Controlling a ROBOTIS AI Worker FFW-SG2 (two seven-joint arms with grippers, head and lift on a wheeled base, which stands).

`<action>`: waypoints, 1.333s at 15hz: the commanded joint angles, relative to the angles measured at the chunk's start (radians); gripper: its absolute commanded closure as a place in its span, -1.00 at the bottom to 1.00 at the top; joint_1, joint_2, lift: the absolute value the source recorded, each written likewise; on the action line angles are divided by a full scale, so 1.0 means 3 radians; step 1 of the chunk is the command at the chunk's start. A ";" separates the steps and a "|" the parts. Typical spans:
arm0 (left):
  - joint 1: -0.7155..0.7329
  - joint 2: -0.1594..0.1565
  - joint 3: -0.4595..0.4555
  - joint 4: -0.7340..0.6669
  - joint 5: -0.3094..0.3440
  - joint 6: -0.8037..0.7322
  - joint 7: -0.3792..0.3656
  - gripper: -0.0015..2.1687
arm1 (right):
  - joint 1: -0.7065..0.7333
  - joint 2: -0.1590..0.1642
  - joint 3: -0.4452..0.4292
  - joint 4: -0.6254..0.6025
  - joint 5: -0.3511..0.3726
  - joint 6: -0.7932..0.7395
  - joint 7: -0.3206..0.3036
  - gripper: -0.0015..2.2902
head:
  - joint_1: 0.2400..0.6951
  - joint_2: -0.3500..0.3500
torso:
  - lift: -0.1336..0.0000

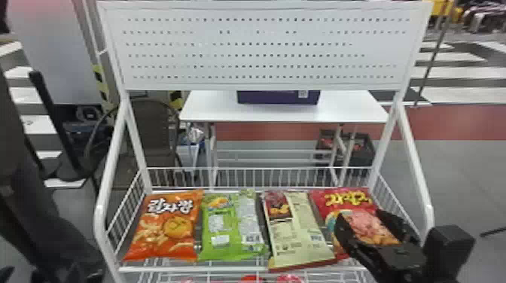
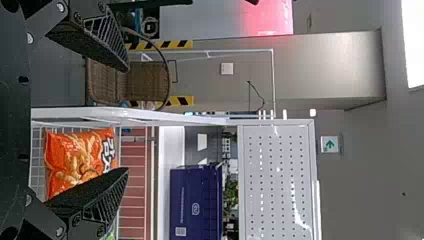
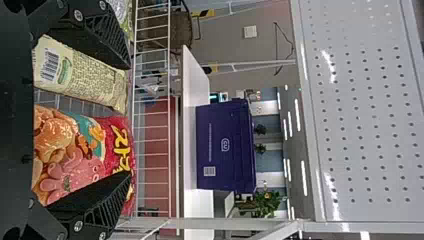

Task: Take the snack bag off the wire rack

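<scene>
Presently noted in a room with grey floor [image 1: 467,177]: white wire rack [image 1: 169,270] below a perforated panel [image 1: 263,49], with white table [image 1: 346,109] and purple box [image 1: 278,98] behind. Recorded wide open: right gripper [image 1: 360,212] over the red snack bag [image 1: 348,197] at the rack's right end, cannot tell whether touching, and left gripper [image 2: 127,120], facing the orange bag [image 1: 163,225]. Listed leftward from red: cream bag [image 1: 297,225], close beside, green bag [image 1: 226,225], orange.
</scene>
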 commanded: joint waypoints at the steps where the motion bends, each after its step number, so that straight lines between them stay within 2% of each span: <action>1: 0.0009 0.0000 -0.0011 -0.0010 -0.0003 0.0001 -0.0001 -0.82 | -0.0281 0.0028 0.0112 0.0321 0.0047 0.0055 -0.0018 -0.86 | 0.14 0.00 | 1.00; 5: 0.0045 0.0026 -0.0016 -0.0036 -0.0008 0.0001 -0.0001 -0.82 | -0.0460 0.0023 0.0096 0.0822 -0.0055 -0.0078 -0.0018 -0.86 | 0.14 0.00 | 1.00; 10: 0.0045 0.0026 -0.0016 -0.0036 -0.0008 -0.0010 -0.0001 -0.82 | -0.0536 -0.0023 0.0076 0.0960 -0.0045 -0.0007 -0.0023 -0.86 | 0.14 0.00 | 1.00; 15: 0.0045 0.0026 -0.0021 -0.0036 -0.0018 0.0001 -0.0001 -0.82 | -0.0546 -0.0023 0.0050 0.1026 -0.0060 0.0218 -0.0084 -0.86 | 0.14 0.00 | 1.00; 17: 0.0045 0.0021 -0.0016 -0.0025 -0.0024 0.0001 -0.0001 -0.82 | -0.0546 -0.0023 0.0035 0.1021 -0.0070 0.0331 -0.0084 -0.74 | 0.14 0.00 | 1.00; 18: 0.0045 0.0021 -0.0021 -0.0025 -0.0024 0.0001 -0.0001 -0.82 | -0.0531 -0.0023 0.0030 0.1011 -0.0081 0.0351 -0.0079 -0.61 | 0.14 0.00 | 1.00; 19: 0.0045 0.0021 -0.0021 -0.0025 -0.0018 0.0001 0.0004 -0.82 | -0.0511 -0.0023 0.0030 0.0991 -0.0086 0.0351 -0.0079 -0.40 | 0.14 0.00 | 1.00; 20: 0.0045 0.0021 -0.0016 -0.0031 -0.0018 0.0001 0.0004 -0.82 | -0.0485 -0.0023 0.0025 0.0970 -0.0091 0.0351 -0.0079 -0.04 | 0.14 0.00 | 1.00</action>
